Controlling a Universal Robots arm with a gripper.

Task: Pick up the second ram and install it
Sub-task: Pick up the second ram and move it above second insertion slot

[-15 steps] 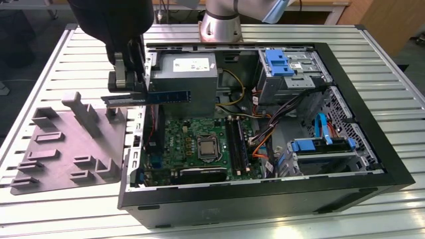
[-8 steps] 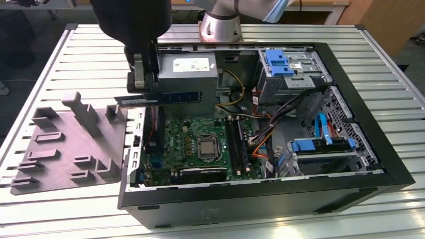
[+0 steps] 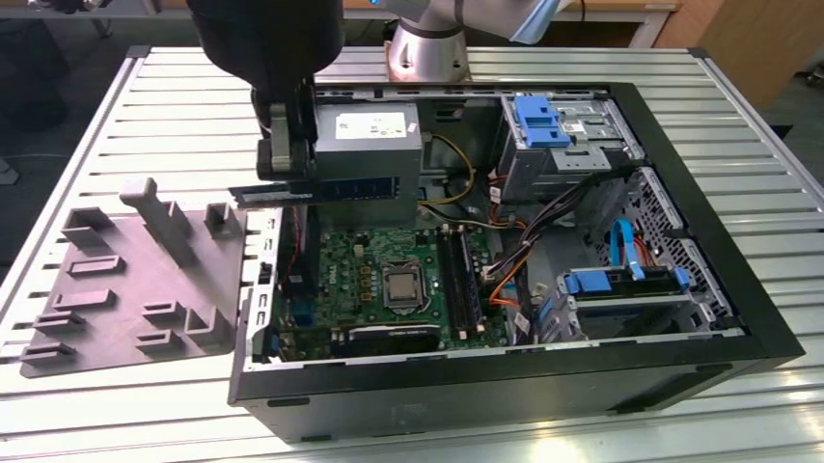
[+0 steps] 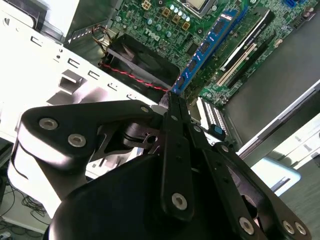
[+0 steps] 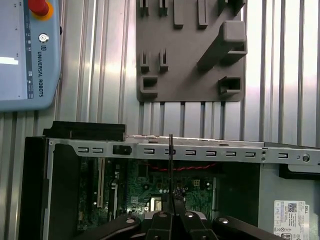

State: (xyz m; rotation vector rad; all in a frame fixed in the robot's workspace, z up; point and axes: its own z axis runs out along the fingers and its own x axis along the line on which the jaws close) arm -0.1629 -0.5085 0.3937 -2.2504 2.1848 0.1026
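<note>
The gripper (image 3: 286, 181) is closed tight on the second ram (image 3: 342, 189), near the middle of it. The ram hangs level in the air above the open computer case (image 3: 515, 386), over the green motherboard (image 3: 361, 260), beside the grey tray (image 3: 129, 299) on the table (image 3: 773, 145)

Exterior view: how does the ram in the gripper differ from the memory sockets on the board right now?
The second ram is clamped in the gripper, up over the case wall at the exterior view's left. The sockets sit fixed on the motherboard, lower and further right. The second ram runs across the picture, while the sockets run far to near, so they look crosswise. Both are long, narrow and dark.
</note>
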